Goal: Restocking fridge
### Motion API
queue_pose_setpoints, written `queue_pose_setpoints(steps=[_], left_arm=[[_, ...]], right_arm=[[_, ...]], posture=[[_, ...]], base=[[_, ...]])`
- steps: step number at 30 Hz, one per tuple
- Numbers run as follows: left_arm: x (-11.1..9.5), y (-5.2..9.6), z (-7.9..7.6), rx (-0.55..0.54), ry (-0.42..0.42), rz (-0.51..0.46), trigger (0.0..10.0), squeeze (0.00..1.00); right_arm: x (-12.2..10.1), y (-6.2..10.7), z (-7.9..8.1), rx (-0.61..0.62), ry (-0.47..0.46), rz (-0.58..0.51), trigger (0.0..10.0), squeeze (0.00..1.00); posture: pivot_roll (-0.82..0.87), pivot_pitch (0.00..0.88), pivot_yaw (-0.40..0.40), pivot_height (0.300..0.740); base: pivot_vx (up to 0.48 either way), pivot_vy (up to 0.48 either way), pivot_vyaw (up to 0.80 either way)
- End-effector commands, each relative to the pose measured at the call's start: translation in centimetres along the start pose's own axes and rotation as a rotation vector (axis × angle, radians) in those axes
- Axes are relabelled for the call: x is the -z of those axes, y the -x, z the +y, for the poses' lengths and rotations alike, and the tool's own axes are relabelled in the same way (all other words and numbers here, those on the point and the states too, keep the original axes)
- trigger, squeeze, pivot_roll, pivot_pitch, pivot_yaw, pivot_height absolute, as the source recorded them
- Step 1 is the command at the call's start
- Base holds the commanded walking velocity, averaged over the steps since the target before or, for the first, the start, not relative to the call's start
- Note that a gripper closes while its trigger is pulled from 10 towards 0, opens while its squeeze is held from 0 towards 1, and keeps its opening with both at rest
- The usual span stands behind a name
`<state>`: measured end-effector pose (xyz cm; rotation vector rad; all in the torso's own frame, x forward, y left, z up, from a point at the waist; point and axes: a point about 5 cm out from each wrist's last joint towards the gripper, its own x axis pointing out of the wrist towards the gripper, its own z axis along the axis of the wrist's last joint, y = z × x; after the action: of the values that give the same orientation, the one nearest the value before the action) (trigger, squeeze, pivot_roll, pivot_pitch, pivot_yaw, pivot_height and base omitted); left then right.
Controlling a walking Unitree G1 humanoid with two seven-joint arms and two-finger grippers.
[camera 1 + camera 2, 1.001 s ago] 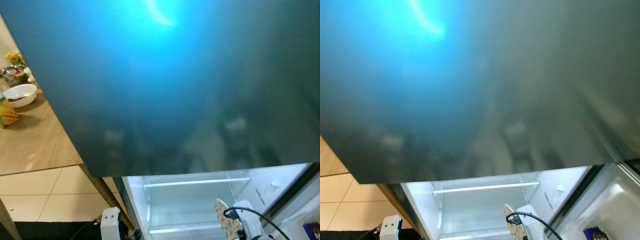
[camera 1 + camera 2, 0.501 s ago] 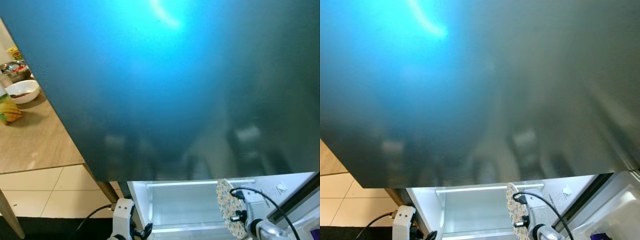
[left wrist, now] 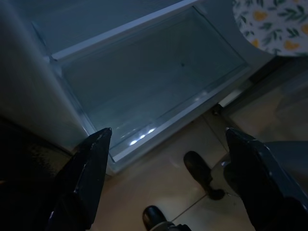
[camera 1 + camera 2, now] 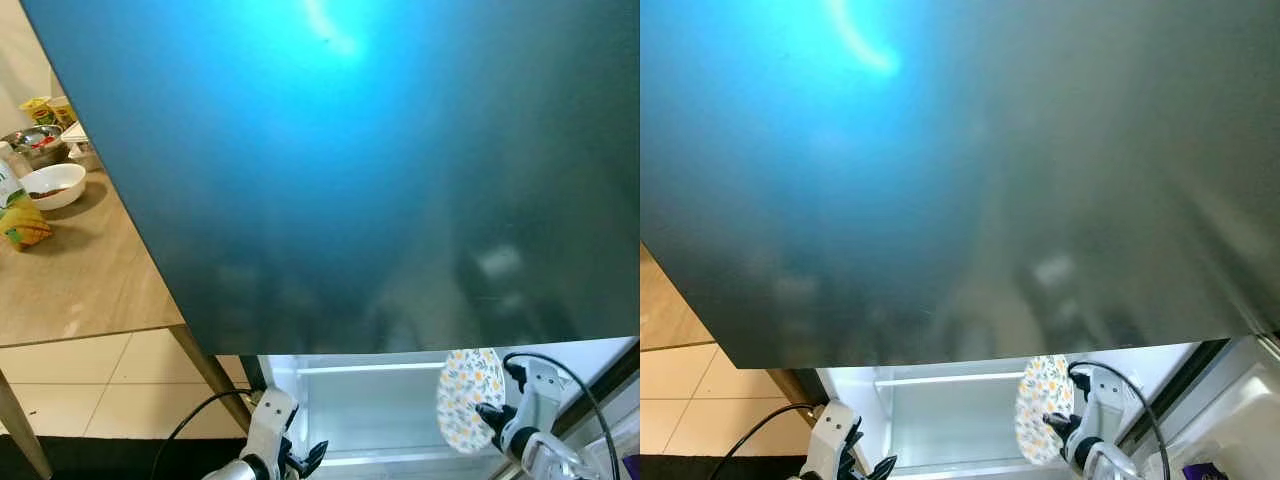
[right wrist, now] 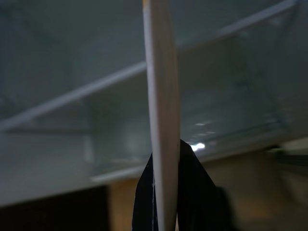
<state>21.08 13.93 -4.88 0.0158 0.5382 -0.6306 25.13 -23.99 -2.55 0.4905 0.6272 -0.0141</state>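
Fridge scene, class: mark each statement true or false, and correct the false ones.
1. The right gripper is shut on a floral plate. True.
2. The left gripper holds a bottle. False: its fingers are spread open, holding nothing.
3. The fridge compartment in front of the robot is packed with food. False: its visible shelves look bare.
4. A white bowl sits on the wooden table to the robot's left. True.
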Motion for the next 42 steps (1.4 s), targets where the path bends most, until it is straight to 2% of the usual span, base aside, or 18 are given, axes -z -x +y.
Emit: queue_pose_setpoints(steps=[1,9,13,28,42], left_arm=[[-1.2,-0.5,0.0,-0.008,-0.057,-0.048,10.0,0.0],[-2.5,-1.2,-1.0,0.03,-0.085,-0.133,10.0,0.0],[-3.1,-1.5,-1.4,0.051,-0.091,-0.168,10.0,0.0],[-3.2,-1.6,-2.8,0.107,-0.117,-0.21,10.0,0.0],[-4.1,-1.7,-2.8,0.101,-0.135,-0.268,10.0,0.0]], right_arm=[[-0.6,0.1,0.0,-0.053,-0.094,-0.039,10.0,0.0],[-1.0,0.7,-0.2,-0.195,-0.226,-0.082,10.0,0.0],[-1.0,1.0,-0.2,-0.25,-0.263,-0.083,10.0,0.0],[-1.2,0.8,0.7,-0.341,-0.264,-0.088,10.0,0.0],[-4.3,0.4,3.1,-0.571,-0.33,-0.19,10.0,0.0]], posture=[[-0.09,0.0,0.009,0.705],[-0.09,0.0,0.01,0.665],[-0.09,0.0,0.01,0.645],[-0.09,0.0,0.008,0.57],[-0.09,0.0,0.006,0.51]], base=[[0.0,0.0,0.0],[0.0,0.0,0.0],[0.0,0.0,0.0],[0.0,0.0,0.0],[0.0,0.0,0.0]])
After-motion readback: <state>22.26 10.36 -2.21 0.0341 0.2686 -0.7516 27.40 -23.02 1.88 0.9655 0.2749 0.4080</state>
